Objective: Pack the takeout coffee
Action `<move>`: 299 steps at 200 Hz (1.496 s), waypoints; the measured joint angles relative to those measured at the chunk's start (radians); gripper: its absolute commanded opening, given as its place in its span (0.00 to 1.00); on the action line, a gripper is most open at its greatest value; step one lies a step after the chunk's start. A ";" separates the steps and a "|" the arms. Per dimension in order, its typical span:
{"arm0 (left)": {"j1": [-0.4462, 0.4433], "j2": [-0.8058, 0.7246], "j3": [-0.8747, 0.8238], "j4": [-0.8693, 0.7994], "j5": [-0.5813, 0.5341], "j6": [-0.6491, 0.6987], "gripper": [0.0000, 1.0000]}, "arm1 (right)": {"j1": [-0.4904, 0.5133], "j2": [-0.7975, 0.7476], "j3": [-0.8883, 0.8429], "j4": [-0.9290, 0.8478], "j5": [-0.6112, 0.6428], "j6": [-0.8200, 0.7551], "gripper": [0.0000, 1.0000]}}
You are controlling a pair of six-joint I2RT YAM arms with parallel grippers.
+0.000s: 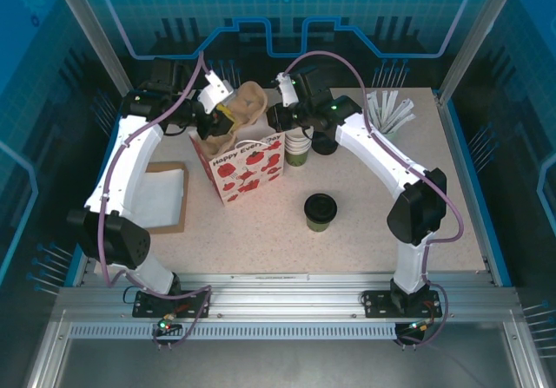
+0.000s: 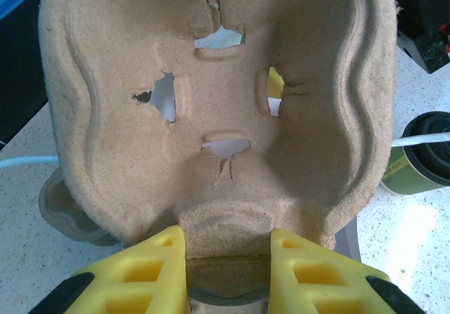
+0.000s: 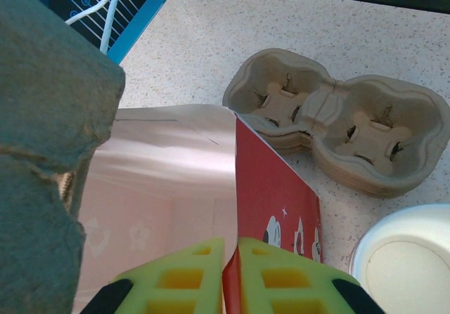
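Lettering on gift bag: "Happy Every…"; left gripper clamps pulp carrier, right gripper pinches bag rim; takeout coffee at four o'clock.

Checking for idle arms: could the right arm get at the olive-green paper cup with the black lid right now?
Likely not yet. The olive-green paper cup with the black lid stands free on the table, near the right arm, but that arm's jaws are shut on the rim of the red paper bag.
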 measured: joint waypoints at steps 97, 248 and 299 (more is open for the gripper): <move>-0.003 0.000 0.000 -0.035 -0.060 -0.024 0.27 | -0.003 -0.005 -0.021 0.019 0.019 0.040 0.15; -0.075 0.050 0.000 -0.091 -0.185 -0.008 0.27 | -0.022 -0.005 -0.021 0.021 0.015 0.044 0.15; -0.080 0.062 0.003 -0.098 -0.221 0.010 0.27 | -0.027 -0.005 -0.021 0.023 0.014 0.044 0.15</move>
